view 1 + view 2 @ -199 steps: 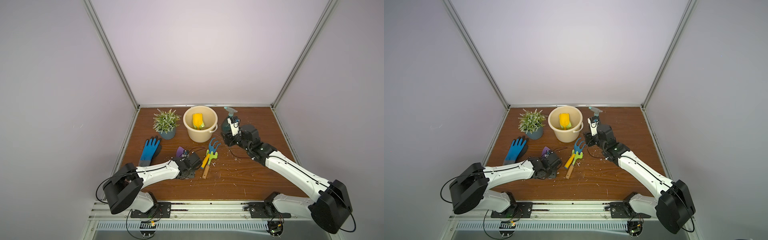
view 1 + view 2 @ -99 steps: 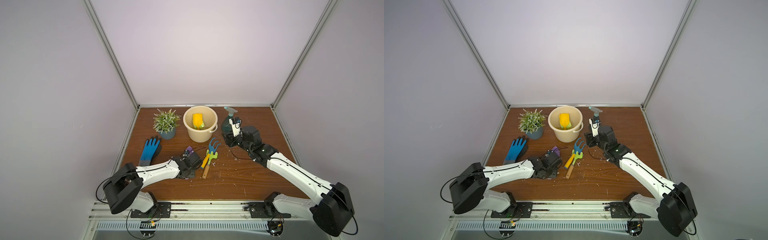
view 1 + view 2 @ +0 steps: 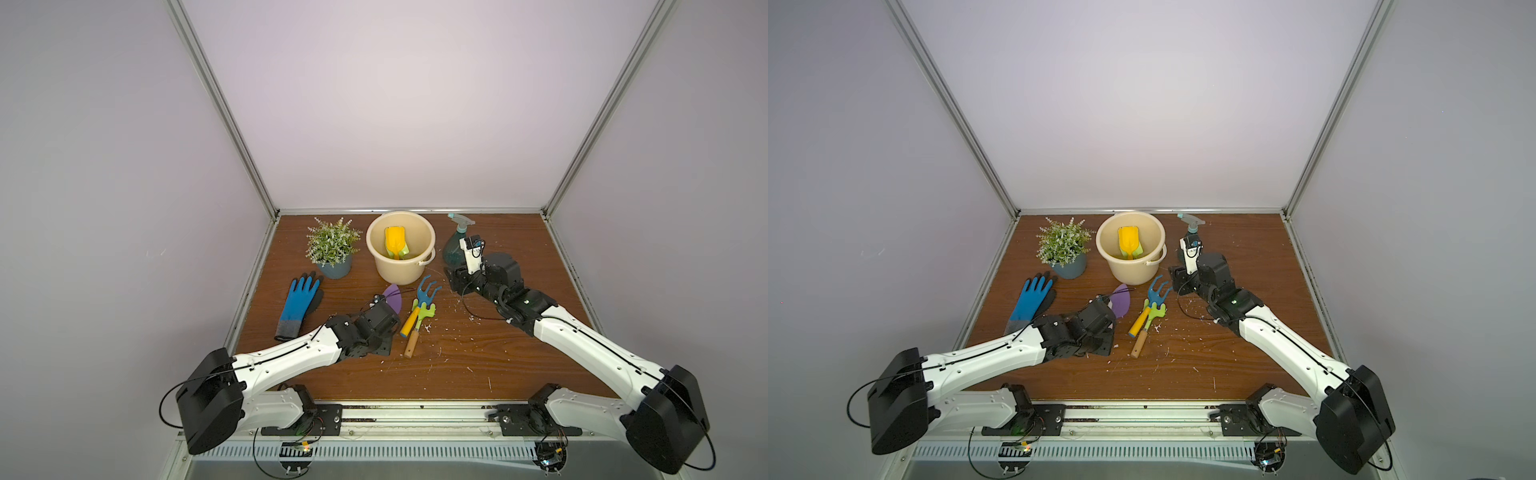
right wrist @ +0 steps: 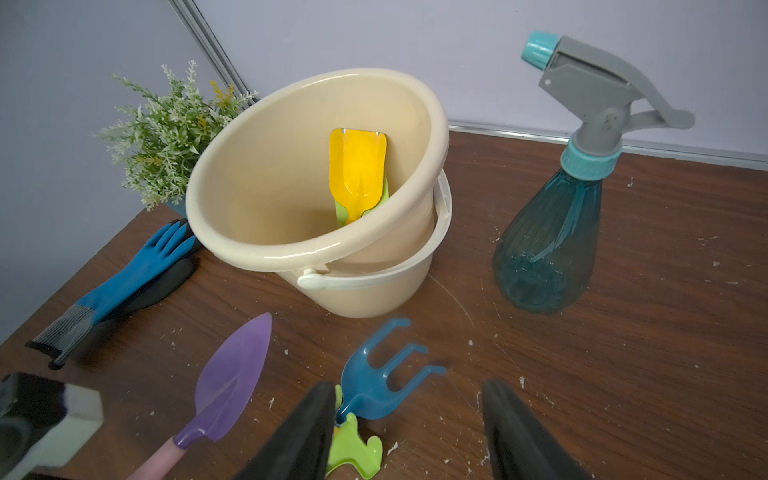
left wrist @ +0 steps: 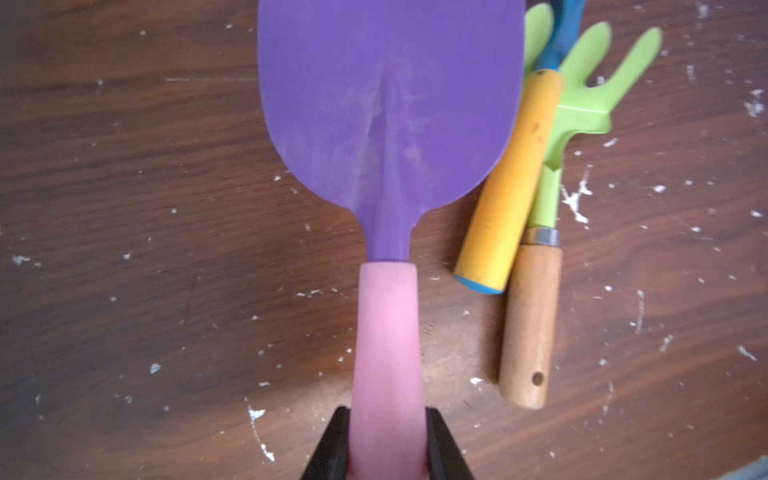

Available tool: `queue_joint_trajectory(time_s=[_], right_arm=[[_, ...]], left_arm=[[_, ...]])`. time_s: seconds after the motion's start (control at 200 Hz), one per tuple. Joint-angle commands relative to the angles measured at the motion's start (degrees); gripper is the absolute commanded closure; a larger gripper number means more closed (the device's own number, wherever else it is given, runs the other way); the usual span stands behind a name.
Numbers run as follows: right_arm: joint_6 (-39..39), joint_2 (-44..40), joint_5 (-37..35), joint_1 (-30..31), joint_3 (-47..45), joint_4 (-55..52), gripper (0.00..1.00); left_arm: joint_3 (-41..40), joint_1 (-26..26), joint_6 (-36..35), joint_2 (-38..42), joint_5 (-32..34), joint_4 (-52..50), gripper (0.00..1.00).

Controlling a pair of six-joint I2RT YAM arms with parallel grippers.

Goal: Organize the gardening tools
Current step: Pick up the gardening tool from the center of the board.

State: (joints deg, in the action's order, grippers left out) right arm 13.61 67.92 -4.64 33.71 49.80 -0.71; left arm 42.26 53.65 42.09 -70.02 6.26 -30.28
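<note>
Clamping the pink handle of the purple trowel (image 5: 386, 104), the left claw (image 5: 386, 415) has both black fingers (image 5: 336, 440) pressed against the handle's sides. The trowel's blade reaches forward and looks raised above the surface (image 5: 124, 249), covering part of the tools beside it. Just to that side lie the blue rake (image 5: 509, 187), with an orange handle capped in blue, and the lime-green rake (image 5: 582, 112), with a wooden handle. The two touch, side by side, and the blue rake's handle crosses the green one's head. The right claw (image 4: 409, 384) hovers over the blue rake's tines with its fingers (image 4: 307, 428) well apart and nothing between them. Beyond the rakes stands the cream bucket (image 4: 257, 249), its white bail handle hanging down the side. Inside it the yellow trowel (image 4: 357, 174) leans blade-up against the wall, with a lime-green trowel (image 4: 384, 195) tucked just behind it. To the bucket's right, near the back wall, the teal spray bottle (image 4: 548, 249) stands upright on the surface. To the bucket's left sit the potted plant (image 4: 166, 137) and, nearer the robot, the blue-and-grey glove (image 4: 133, 274) lying flat. White flecks (image 5: 575, 199) are scattered over the wood around the rakes.
</note>
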Motion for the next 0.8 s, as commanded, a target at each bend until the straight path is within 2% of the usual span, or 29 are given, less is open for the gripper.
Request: queue_joint_trajectory(time_s=[0.0, 0.115, 0.315, 0.55, 0.635, 0.795], right_arm=[[1.3, -1.18, 0.65, -0.58, 1.78, 2.19, 0.36], [3.1, -0.28, 4.41, -1.96, 3.25, 2.09, 0.35], [4.67, -1.36, 8.86, -3.25, 4.3, 2.33, 0.33], [6.58, -1.76, 20.99, -3.92, 4.63, 5.44, 0.3], [8.42, -1.52, 27.33, -3.96, 3.76, 8.64, 0.3], [12.43, -1.6, 30.49, -3.93, 1.27, 14.52, 0.3]], left_arm=[[3.79, 2.74, -5.34, 0.34, -0.94, 0.3, 1.0], [4.43, 4.87, -8.94, 1.26, -2.29, 4.41, 1.0], [2.25, 4.89, -9.86, 5.38, -1.51, 12.42, 1.0], [4.45, 4.89, -11.35, 3.36, 10.3, 21.19, 1.0], [6.29, 4.89, -12.89, 0.75, 12.45, 24.74, 1.0], [9.14, 4.89, -14.35, -3.55, 13.57, 28.66, 1.0]])
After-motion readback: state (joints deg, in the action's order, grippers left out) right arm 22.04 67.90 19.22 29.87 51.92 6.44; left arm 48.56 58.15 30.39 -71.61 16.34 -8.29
